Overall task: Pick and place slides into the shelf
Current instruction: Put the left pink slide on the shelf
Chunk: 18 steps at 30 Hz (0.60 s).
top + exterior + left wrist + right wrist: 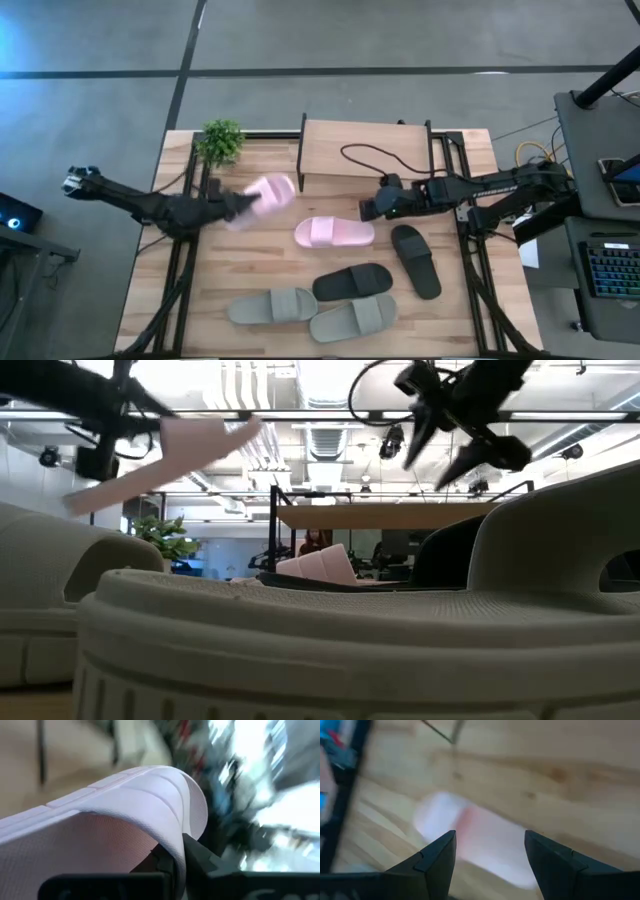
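no readable text, labels or numbers except the brand name TROSSEN on the right arm

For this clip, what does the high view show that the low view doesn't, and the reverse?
Only the high view shows all six slides at once: the black pair, both grey-green slides, and a potted plant by the shelf. Only the low view shows the room's ceiling lights and how high the left claw lifts its pink slide. Both show the open right claw above the other pink slide.
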Tool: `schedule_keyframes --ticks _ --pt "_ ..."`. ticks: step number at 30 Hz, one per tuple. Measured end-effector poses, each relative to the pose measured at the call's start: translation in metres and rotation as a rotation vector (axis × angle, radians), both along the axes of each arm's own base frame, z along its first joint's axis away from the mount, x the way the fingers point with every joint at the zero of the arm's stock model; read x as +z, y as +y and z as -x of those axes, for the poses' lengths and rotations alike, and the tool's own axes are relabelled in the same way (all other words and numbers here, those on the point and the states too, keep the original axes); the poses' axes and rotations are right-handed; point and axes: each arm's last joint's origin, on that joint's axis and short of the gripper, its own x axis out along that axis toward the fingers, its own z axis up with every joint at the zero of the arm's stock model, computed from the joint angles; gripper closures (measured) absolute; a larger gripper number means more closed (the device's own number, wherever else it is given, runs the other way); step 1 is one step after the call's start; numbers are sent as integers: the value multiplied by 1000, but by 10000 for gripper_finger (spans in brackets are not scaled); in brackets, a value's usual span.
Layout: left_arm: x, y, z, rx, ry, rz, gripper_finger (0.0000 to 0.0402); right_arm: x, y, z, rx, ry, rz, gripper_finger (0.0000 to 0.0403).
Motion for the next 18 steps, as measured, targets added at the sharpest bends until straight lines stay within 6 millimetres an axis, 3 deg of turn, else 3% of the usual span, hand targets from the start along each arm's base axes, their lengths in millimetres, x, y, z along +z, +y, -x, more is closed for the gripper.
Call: schedule_keyframes --ticks 6,9,15,18 --pt "48 20 7 250 -233 -332 401 29 -11 -8 -28 -91 108 183" --pt "59 28 1 366 -233 -345 401 43 -19 -11 -40 -119 133 183" --pt "63 50 -36 507 -242 -214 401 66 -30 -12 -120 -175 203 183" --pt "65 65 -61 501 -279 -240 402 73 -34 -12 -158 -192 229 183"
